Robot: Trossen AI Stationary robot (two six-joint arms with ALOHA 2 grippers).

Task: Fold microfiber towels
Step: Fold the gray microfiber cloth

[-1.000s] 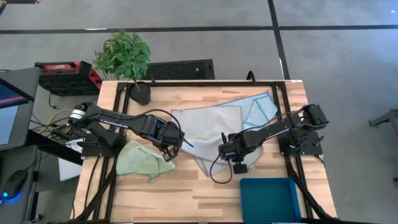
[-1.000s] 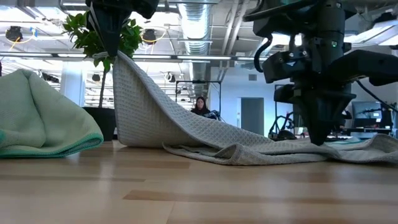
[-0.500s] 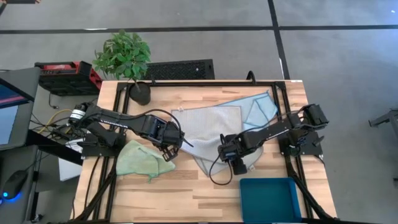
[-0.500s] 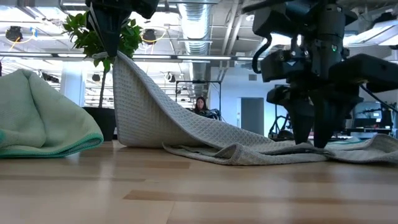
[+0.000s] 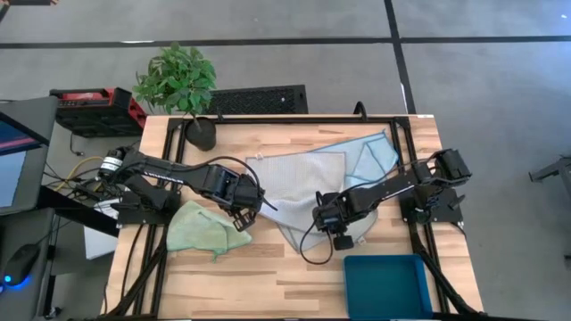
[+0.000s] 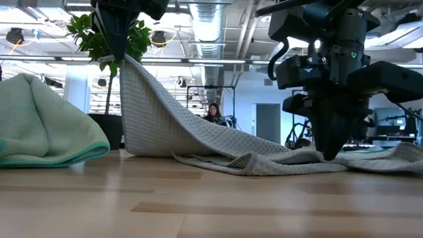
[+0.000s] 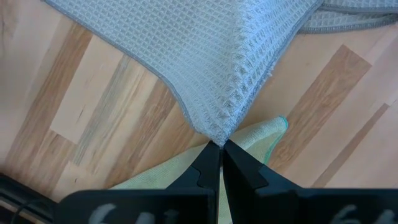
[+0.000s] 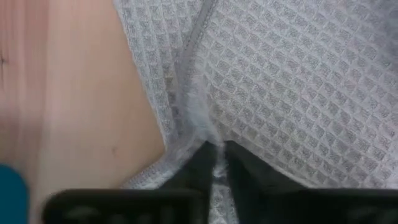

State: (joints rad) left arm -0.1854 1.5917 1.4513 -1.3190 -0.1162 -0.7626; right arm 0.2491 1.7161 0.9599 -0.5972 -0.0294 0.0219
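A grey waffle-weave towel (image 5: 303, 183) lies mid-table, with one corner raised. My left gripper (image 6: 117, 58) is shut on that corner, high above the wood. My right gripper (image 6: 328, 156) stands down at the table, nearly shut on the towel's near right part (image 5: 343, 234). A light green towel (image 5: 205, 227) lies crumpled at the near left, under and beside my left gripper. A light blue towel (image 5: 370, 153) lies at the far right, partly under the grey one. My left gripper pinches the grey towel's corner (image 7: 217, 137) between its two fingertips, from above, pointing down. The corner is lifted clear. The cloth hangs from it in a slope and its lower part (image 6: 264, 158) lies on the table. My right gripper has a small bunched ridge of the grey towel beside its hemmed edge (image 8: 198, 127) between its two fingertips. The fingers come from above, pointing steeply down. The cloth here rests on the table, puckered around the fingertips.
A teal bin (image 5: 385, 283) stands at the near right corner, close to my right gripper. A potted plant (image 5: 183, 85) stands at the far left corner. Black frame rails (image 5: 401, 160) run along the table's sides. Bare wood (image 5: 268, 267) shows along the near edge.
My right gripper has opened above the grey towel, tipped a little and nearly shut again on the cloth at the table. My left gripper has kept still with the raised corner, and the towel's drape is unchanged.
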